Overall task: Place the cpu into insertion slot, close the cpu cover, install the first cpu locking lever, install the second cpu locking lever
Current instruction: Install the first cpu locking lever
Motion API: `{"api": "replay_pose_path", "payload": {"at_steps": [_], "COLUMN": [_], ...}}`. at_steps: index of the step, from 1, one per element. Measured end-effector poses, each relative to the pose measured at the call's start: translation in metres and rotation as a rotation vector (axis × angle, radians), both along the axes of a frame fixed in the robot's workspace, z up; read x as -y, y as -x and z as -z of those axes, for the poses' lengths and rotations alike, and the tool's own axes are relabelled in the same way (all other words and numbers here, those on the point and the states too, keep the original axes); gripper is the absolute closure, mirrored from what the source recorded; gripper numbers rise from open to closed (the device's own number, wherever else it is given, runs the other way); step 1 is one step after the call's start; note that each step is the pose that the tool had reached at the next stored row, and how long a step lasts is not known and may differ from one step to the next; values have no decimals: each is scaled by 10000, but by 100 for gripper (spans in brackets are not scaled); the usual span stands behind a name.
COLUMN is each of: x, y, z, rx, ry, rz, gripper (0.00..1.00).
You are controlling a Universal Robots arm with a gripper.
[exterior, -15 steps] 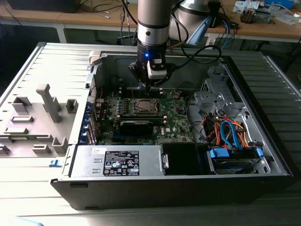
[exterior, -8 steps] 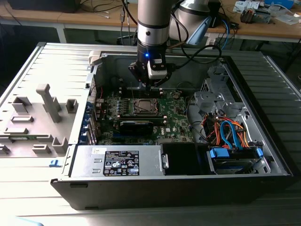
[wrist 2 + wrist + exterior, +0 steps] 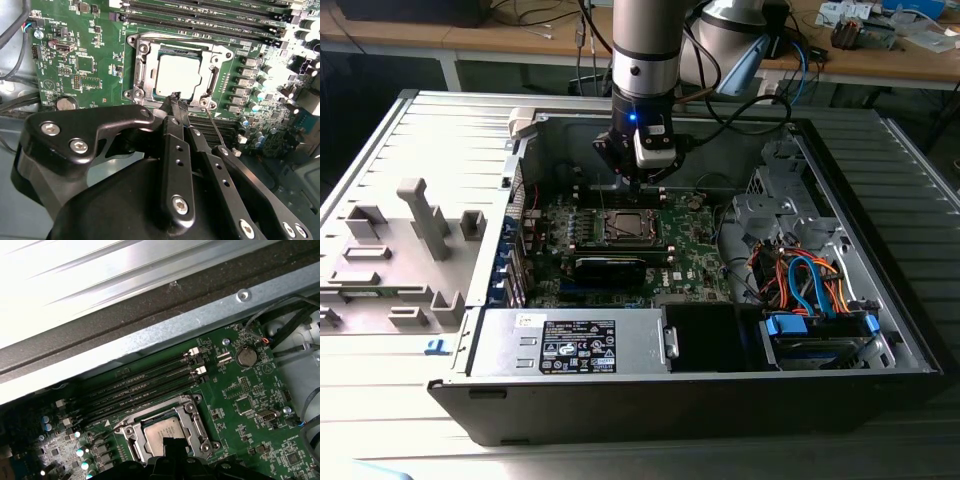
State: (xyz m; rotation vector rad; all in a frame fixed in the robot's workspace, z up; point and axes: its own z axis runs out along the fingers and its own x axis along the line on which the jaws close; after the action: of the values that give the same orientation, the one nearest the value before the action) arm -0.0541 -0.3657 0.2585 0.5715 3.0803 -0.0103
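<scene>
Already seated: cpu (image 3: 179,75) under its cover, fingers (image 3: 176,125) shut at the socket's edge

The open computer case (image 3: 670,405) lay on the table (image 3: 390,430), its green board (image 3: 90,75) facing up. The cpu sat in the insertion slot (image 3: 131,432), with the cpu cover (image 3: 212,77) lying flat around it. The gripper (image 3: 175,96) hung over the slot's rim, fingertips pressed together just beside the cpu's edge.
</scene>
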Motion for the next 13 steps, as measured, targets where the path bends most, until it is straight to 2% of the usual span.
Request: {"api": "replay_pose_path", "payload": {"at_steps": [13], "x": [0], "y": [0], "z": [0], "rx": [0], "ry": [0], "rz": [-137], "gripper": [89]}}
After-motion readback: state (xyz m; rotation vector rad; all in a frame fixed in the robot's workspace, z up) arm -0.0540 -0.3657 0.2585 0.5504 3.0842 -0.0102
